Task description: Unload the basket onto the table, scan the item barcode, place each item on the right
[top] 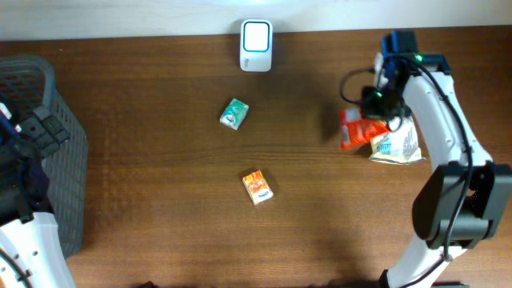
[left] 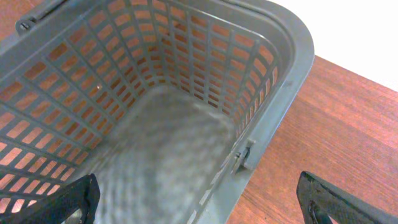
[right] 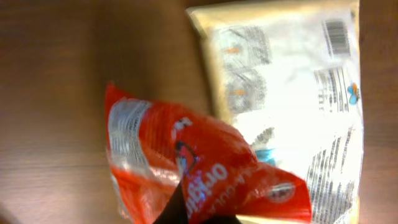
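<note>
Plainly, the left gripper hung above the grey basket, its fingers spread wide, well apart from the goods. The barcode scanner stood well off to the left of the right gripper, by far the nearer arm. Its fingers looked pinched on the red snack packet, crumpled under them, long axis slanting, just beside a cream packet. The right arm reached forward, wrist bent down.

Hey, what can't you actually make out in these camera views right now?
Red bag: any barcode, right wrist view, print crumpled and blurred.
Right tool: its grip, covered by the bag at the wrist, by the arm overhead.
Green packet, orange box: labels, overhead, too small.
Basket: left part, overhead, cut by left edge.
</note>
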